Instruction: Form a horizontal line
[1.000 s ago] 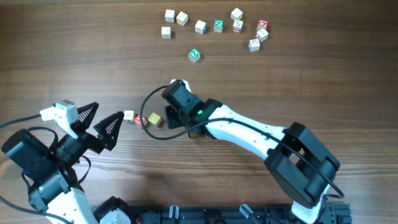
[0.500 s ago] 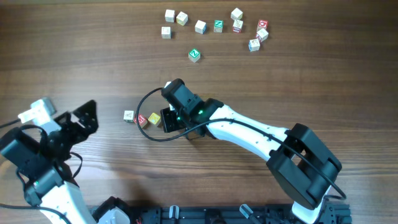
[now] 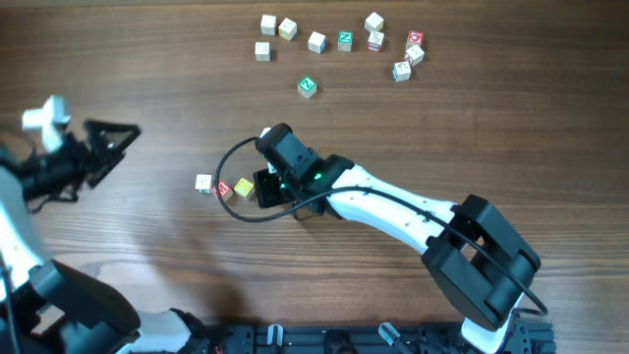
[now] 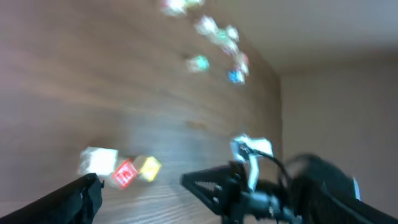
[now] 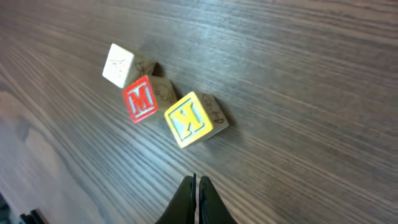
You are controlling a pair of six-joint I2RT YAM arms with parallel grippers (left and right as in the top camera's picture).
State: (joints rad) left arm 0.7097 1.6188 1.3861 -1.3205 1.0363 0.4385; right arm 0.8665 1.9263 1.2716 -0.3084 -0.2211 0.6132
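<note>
Three small wooden letter cubes sit in a short row left of centre on the dark wooden table (image 3: 147,59): pale cube, red M cube (image 5: 139,99), yellow-faced cube (image 5: 188,119). The row runs roughly horizontal in the overhead view, slightly skewed, and each cube is twisted at its own angle. They are packed close. Pale and red look to be touching; for red and yellow I cannot tell.

The right gripper (image 5: 196,185) has its jaws fully closed with nothing in them, the tip just beside the yellow-faced cube. The left gripper (image 3: 110,149) is well apart from the row at the far left, jaws spread wide and holding nothing.

Handling judgement:
- The cubes are light, rigid and not fragile.
- Their smooth faces likely slide and spin easily on the wood.
- A nudge off-centre would probably rotate a cube rather than shift it.
- Best hold is across two opposite flat faces, not the corners.
- There is little room for a finger between neighbours, so take a cube by its free sides, or push low on a flat face with closed tips.

The spare loose cubes (image 3: 316,42) lie along the far edge.
</note>
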